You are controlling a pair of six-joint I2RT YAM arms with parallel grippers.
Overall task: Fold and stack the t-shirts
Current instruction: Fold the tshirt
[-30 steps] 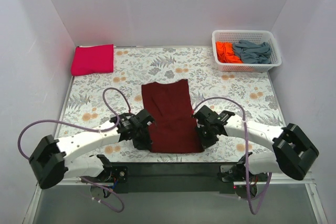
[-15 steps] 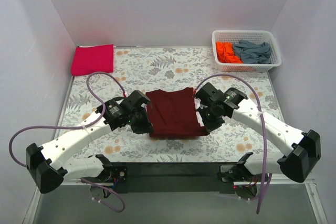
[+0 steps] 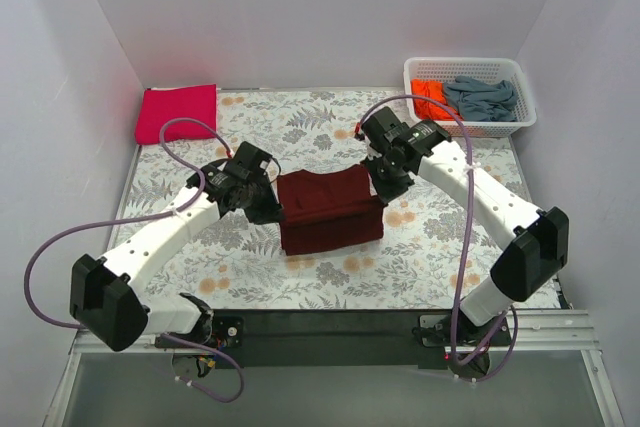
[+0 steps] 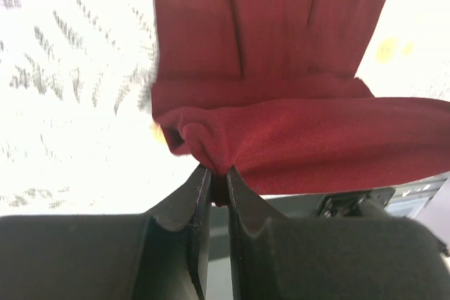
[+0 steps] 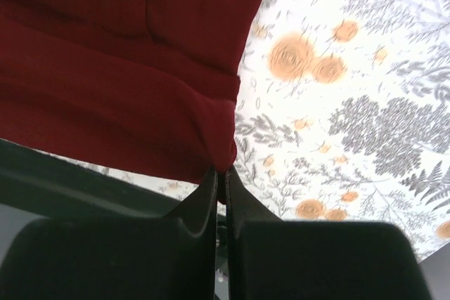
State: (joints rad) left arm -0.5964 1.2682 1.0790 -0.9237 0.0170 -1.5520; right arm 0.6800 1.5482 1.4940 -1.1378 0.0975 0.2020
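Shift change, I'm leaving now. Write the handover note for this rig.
Left gripper: shut on a corner of the maroon t-shirt.
Right gripper: shut on its other corner.
Maroon t-shirt: mid-table, doubled over, fold unfinished.
Pink t-shirt: folded, far left corner.
Orange t-shirt and grey-blue t-shirt: bunched in the basket.
Left to do: finish maroon, stack on pink, fold the other two.

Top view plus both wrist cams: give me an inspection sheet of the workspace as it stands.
Surface: floral table cloth, lying flat.
Job's things: maroon t-shirt mid-table, doubled over; pink t-shirt folded, far left corner; orange t-shirt and grey-blue t-shirt bunched in the white basket.
Clutter: only that basket, far right corner.
Grippers: left gripper shut on a maroon t-shirt corner; right gripper likewise.
Cables: purple cables arch over both arms.
Surroundings: plain walls; nothing else seen.
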